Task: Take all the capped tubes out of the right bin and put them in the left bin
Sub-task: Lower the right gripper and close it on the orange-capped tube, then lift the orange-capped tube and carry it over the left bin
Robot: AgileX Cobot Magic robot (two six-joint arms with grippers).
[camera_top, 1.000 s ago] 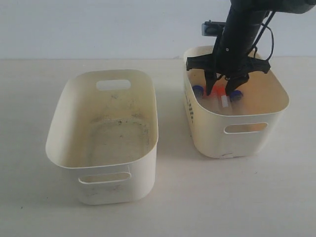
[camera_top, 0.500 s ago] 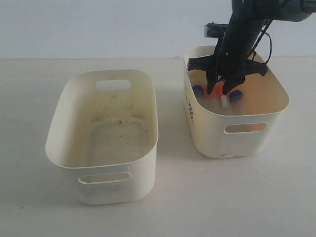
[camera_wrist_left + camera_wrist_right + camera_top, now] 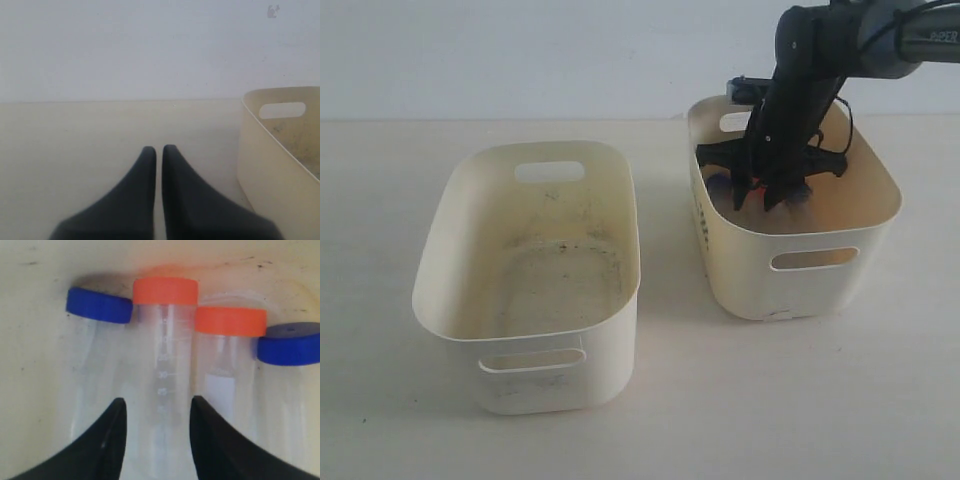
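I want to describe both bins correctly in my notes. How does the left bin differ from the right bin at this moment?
The left bin is paler, with dark scuffs on its floor; the right bin is yellower, with a small dark print on one side. The left bin holds nothing visible, while the right bin holds four capped tubes, and the right claw straddles an orange-capped one. Both are oval plastic bins with slot handles.

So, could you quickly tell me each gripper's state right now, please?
Left gripper: shut, holding nothing.
Right gripper: open, fingers either side of an orange-capped tube.
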